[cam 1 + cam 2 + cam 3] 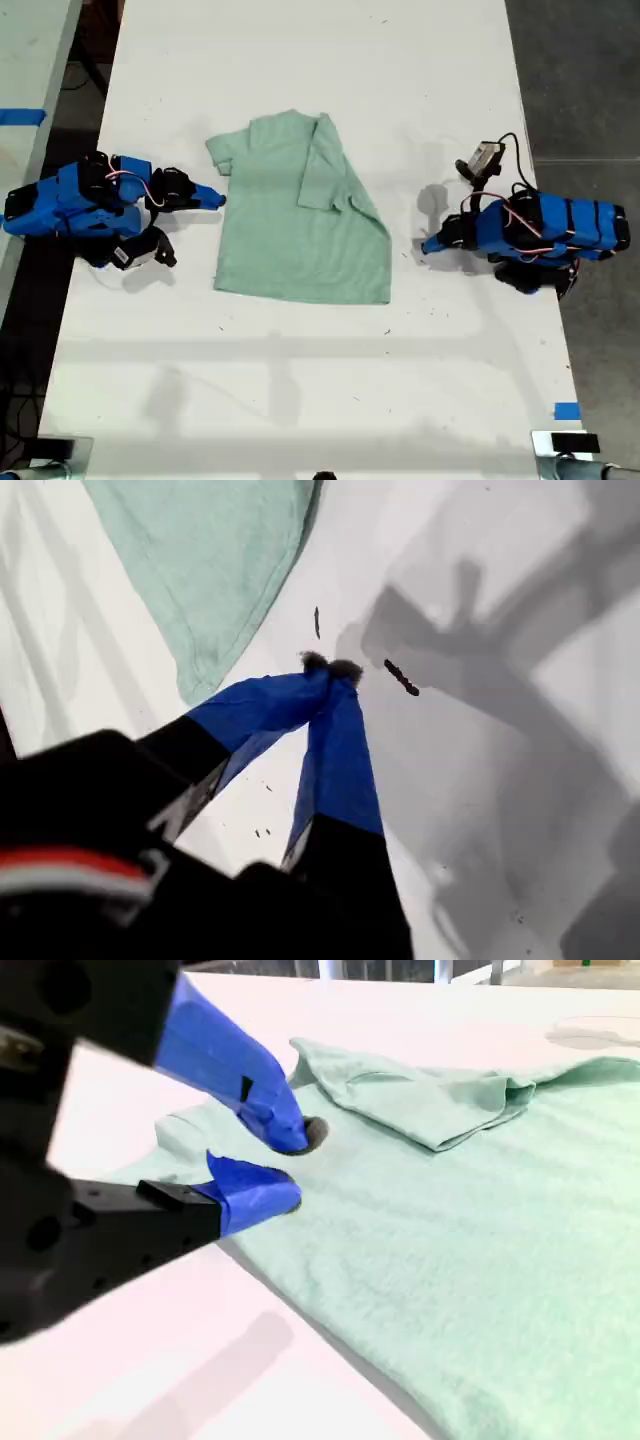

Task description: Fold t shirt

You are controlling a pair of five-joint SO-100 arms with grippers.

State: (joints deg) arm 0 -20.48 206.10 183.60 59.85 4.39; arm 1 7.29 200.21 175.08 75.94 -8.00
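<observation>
The pale mint-green t shirt (290,230) lies flat in the middle of the white table (300,380), one sleeve (322,165) folded in over the body. At the exterior view's right, my first gripper (428,243) rests low on the table, shut on nothing, a short gap from the shirt's near corner (200,685). Its tips meet in the first wrist view (330,667). At the exterior view's left, my second gripper (215,197) sits at the shirt's edge beside the other sleeve. In the second wrist view its jaws (285,1165) stand slightly open over the cloth (480,1240), gripping nothing.
A blue tape mark (566,411) sticks near the table's front corner on the exterior view's right. Another table with blue tape (20,116) stands past the exterior view's left edge. Dark floor borders the table at the right. Small dark specks (400,677) lie by my first gripper.
</observation>
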